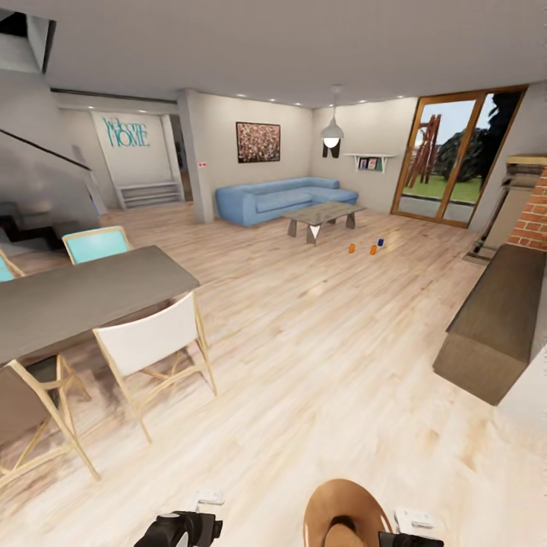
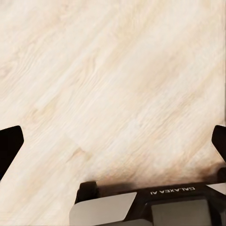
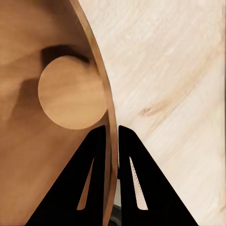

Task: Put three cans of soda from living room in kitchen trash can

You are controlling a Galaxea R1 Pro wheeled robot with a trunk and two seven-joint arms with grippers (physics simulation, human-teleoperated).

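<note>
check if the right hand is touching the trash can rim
Touching. The right wrist view shows the right hand closed on the trash can, one finger inside the rim and one outside, with the thin wall pinched between them.

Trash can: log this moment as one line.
right end effector: shut on bin rim | left end effector: open, empty | cans: on floor by coffee table

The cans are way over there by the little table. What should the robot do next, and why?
Probably roll forward toward the cans. Two orange ones and a blue one stand far off on the floor by the coffee table, beyond reach. The right gripper already pinches the bin rim, while the left gripper is open.
</note>
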